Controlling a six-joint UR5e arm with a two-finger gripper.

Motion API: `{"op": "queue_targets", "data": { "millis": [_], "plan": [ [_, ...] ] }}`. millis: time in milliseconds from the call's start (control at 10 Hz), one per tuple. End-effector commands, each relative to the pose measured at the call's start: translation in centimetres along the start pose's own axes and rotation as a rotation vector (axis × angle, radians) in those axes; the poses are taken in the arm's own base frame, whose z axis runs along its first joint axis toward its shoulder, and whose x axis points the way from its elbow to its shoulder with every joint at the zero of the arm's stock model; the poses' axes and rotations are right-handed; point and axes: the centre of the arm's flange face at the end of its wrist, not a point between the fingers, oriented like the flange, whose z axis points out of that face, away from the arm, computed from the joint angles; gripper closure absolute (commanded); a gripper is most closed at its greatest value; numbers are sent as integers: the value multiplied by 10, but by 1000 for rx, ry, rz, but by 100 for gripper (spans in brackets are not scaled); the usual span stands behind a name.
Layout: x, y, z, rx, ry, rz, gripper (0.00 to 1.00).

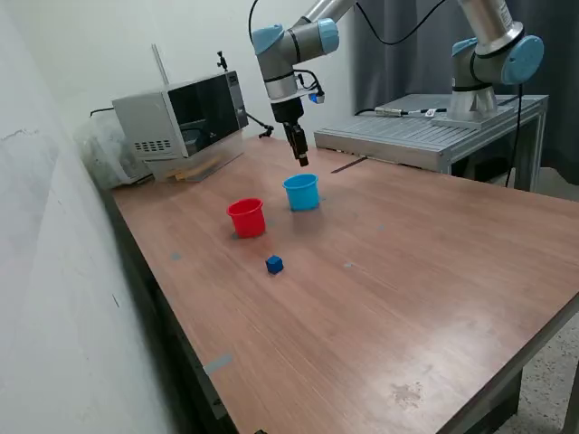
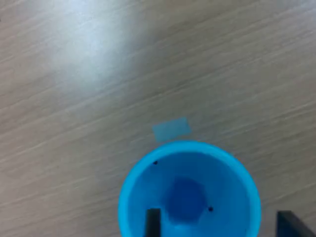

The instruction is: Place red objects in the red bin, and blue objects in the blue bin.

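Observation:
The light blue cup point(image 1: 301, 192) stands upright on the wooden table, with the red cup point(image 1: 246, 218) beside it toward the exterior view's left. My gripper point(image 1: 302, 159) hangs just above the blue cup. In the wrist view the blue cup's rim point(image 2: 129, 190) is seen from above, and a dark blue cube point(image 2: 186, 197) lies on its bottom. The gripper point(image 2: 222, 226) is open, its fingers point(image 2: 153, 222) apart and holding nothing. A second dark blue cube point(image 1: 274, 264) sits on the table in front of the cups. No red cube is in view.
A white microwave-like box point(image 1: 181, 122) stands at the back left. A grey metal platform point(image 1: 416, 136) carries a second arm point(image 1: 493, 54) at the back right. A wall runs along the left. A small pale tape patch point(image 2: 171, 129) lies next to the blue cup.

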Motion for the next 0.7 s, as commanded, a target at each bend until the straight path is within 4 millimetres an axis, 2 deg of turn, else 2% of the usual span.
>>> {"op": "queue_targets", "data": {
  "millis": [0,100,200,400,600],
  "plan": [
    [2,0,0,1,0,-6,0],
    [3,1,-2,-2,1,-8,0],
    [5,7,-12,-25,7,-12,0],
    [63,9,-42,-88,8,-168,0],
    [114,5,-75,-143,17,-240,0]
  ]
}}
